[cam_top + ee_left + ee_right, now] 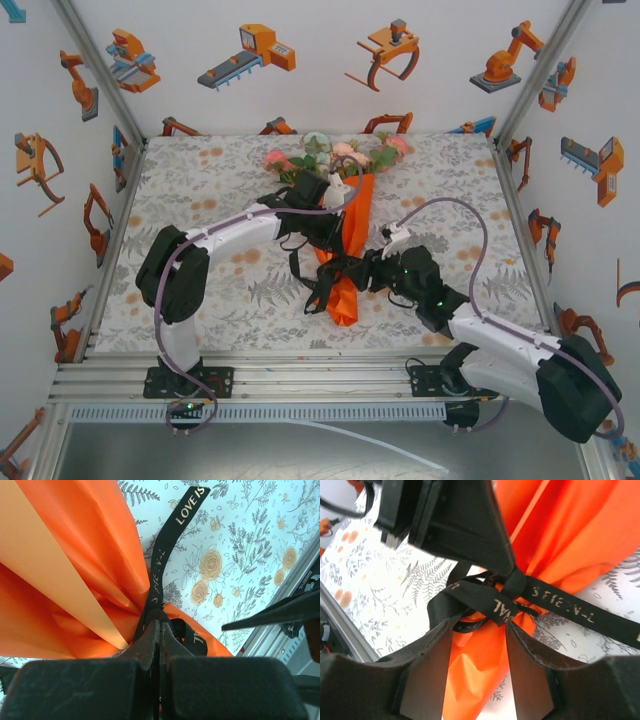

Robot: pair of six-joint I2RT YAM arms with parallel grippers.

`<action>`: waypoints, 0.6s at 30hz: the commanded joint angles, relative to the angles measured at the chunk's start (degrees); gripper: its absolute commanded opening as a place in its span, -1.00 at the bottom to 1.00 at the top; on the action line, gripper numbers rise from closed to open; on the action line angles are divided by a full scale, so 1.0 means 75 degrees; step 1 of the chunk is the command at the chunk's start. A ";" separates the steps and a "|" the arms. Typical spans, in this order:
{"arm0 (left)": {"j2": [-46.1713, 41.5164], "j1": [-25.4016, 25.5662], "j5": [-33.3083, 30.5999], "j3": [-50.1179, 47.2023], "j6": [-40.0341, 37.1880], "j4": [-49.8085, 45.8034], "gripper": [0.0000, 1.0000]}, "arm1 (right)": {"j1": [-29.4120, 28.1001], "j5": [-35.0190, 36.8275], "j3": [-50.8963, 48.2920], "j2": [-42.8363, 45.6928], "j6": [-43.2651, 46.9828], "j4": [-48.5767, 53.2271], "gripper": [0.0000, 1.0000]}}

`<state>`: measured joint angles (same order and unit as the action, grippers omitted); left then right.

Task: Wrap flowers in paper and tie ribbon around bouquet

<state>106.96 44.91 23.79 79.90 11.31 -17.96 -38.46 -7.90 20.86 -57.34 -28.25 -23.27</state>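
The bouquet (357, 215) lies lengthwise on the flower-printed desk (200, 180). The flowers (335, 155) are at its far end and the narrow tip of the orange paper (344, 303) points toward the arm bases. Both arms meet over its gathered waist.

The left hand (159, 636) comes down on that waist with its fingers pressed together, pinching the black ribbon (170, 540) right where the paper bunches into folds. From the pinch one tail climbs away across the desk (the pale letters "LOVE IS" read along it).

From the right wrist, the right hand (481, 628) is spread, its two fingers (427, 665) standing apart on either side of the paper's narrow end. The ribbon's crossing (506, 599) sits just beyond and between those fingertips, wound around the paper, and neither finger clamps it. The dark body of the left hand (455, 525) hangs directly above the crossing, its tip meeting the ribbon there. Another tail (580, 614) runs off to the right over the desk, lying flat beside the orange folds.
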 commanded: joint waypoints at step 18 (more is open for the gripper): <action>-0.0717 -0.0025 0.0043 -0.0411 0.0326 0.0494 -1.00 | 0.0827 -0.1094 0.1223 -0.2616 -0.1154 -0.1249 -0.11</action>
<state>104.01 44.91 23.38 77.43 12.99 -15.11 -32.53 -14.63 28.14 -76.31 -35.64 -27.73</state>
